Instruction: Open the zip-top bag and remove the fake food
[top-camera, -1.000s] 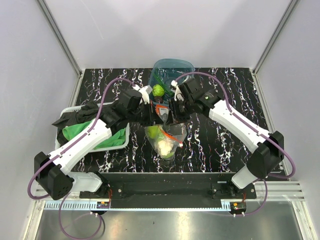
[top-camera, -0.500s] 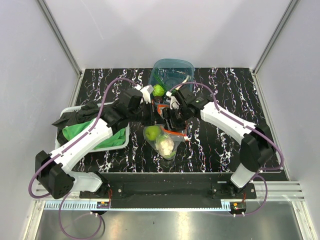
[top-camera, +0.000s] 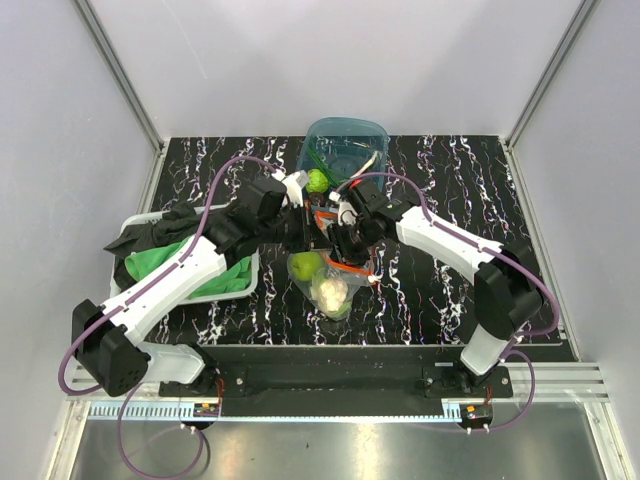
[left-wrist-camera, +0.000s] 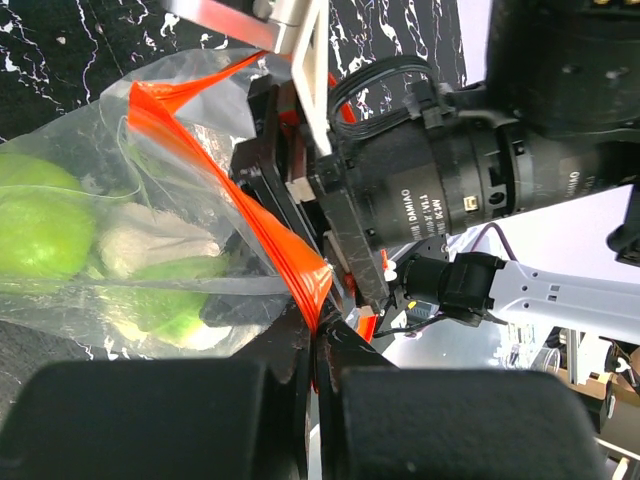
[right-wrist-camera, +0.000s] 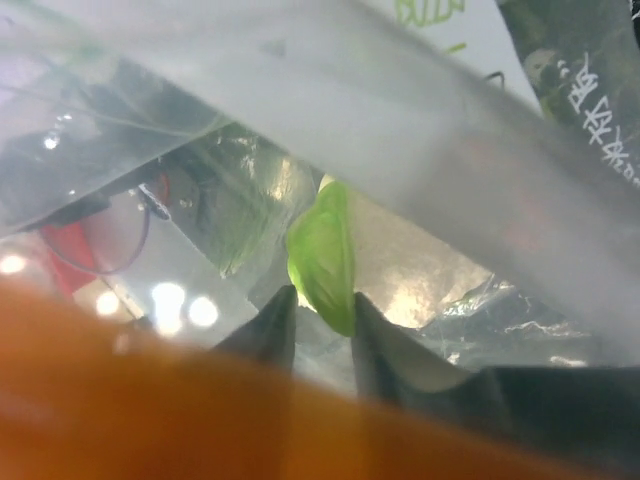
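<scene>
orange zip strip (left-wrist-camera: 285, 255), green apple (top-camera: 305, 265), marbled table (top-camera: 450, 160)

- The zip-top bag (top-camera: 335, 272) is laid mid-table (top-camera: 440, 190), fake food (top-camera: 330, 290) inside it.
- The tub, with loose pieces inside it, is set at its 12 o'clock.
- The tray (top-camera: 132, 220), cloth (top-camera: 150, 262) inside, is placed at 9 o'clock.
</scene>
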